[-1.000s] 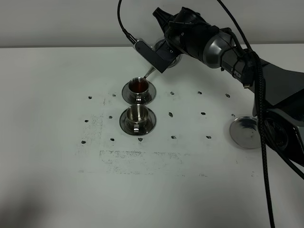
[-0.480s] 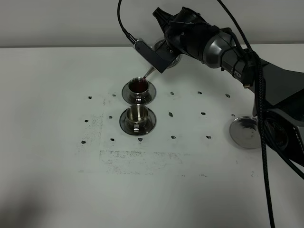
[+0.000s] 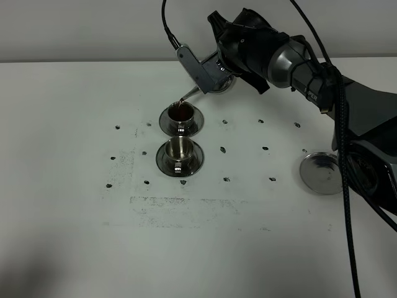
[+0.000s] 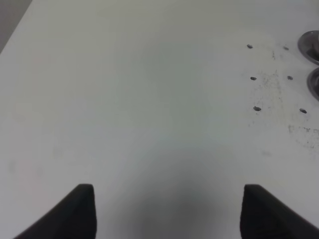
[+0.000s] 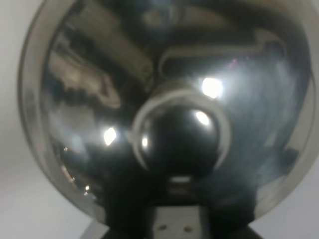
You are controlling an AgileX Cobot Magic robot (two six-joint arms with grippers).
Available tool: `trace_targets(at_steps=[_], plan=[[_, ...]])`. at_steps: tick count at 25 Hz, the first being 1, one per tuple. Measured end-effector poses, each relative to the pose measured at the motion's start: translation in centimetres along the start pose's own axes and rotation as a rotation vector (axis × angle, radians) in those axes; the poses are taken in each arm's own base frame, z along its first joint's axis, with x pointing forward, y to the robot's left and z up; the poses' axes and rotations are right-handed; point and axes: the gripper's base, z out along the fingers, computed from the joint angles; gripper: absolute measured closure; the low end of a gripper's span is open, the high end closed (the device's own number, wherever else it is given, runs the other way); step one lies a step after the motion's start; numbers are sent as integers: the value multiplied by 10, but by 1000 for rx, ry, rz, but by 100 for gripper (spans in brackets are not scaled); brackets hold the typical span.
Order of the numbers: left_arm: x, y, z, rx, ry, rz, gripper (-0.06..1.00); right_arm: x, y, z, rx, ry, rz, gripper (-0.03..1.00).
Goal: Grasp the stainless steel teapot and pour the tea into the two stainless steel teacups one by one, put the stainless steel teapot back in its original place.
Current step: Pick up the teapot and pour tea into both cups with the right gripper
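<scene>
My right gripper is shut on the stainless steel teapot, held tilted above the table's far side; the arm hides most of the pot. Its thin spout points down over the far teacup, which holds dark reddish-brown tea. The near teacup stands on its saucer just in front and looks empty. In the right wrist view the teapot's knobbed lid fills the frame. The round steel plate lies bare at the right. My left gripper is open and empty over bare table.
The white table carries small dark marks around the cups. The right arm and its cables pass over the steel plate on the right. The edges of the two saucers show at the border of the left wrist view.
The right wrist has turned and shifted a little right, tipping the teapot back toward upright. The tea in the far cup has risen. The near cup and the plate have not moved.
</scene>
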Motion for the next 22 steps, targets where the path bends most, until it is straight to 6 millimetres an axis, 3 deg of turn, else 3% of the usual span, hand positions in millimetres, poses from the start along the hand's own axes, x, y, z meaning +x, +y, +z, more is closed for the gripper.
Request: trace_targets(at_steps=[8, 12, 18, 22], plan=[[0, 0, 0, 0, 0, 0, 35, 12, 10, 5, -74, -25, 121, 77], [0, 0, 0, 0, 0, 0, 35, 17, 9, -3, -102, -59, 245, 77], [0, 0, 0, 0, 0, 0, 35, 34, 0, -40, -160, -96, 609, 77], [0, 0, 0, 0, 0, 0, 35, 37, 1, -52, -232, -96, 888, 77]])
